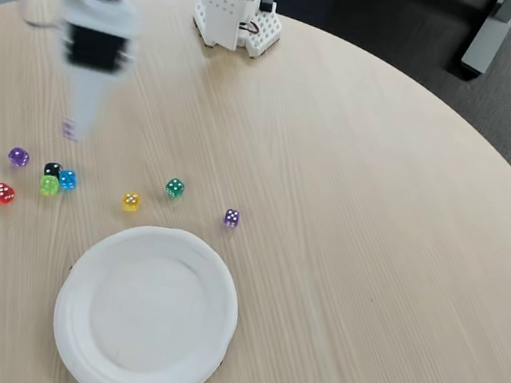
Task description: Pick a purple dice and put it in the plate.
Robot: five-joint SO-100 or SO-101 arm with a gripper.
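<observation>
My gripper (72, 128) hangs over the left part of the table, smeared by motion. Its fingers taper to a narrow tip, and a small purple dice (70, 131) shows pinched at that tip, above the table. The white paper plate (80, 319) lies at the near edge, below and to the right of the gripper, with nothing in it. A rounder violet die (18, 156) sits left of the gripper tip. A paler purple die (231, 218) lies just above the plate's right rim.
Other dice lie in a row above the plate: red (3, 193), black (52, 169), lime (49, 185), blue (68, 179), yellow (130, 201) and green (174, 187). The arm's white base (237, 16) stands at the far edge. The table's right half is bare wood.
</observation>
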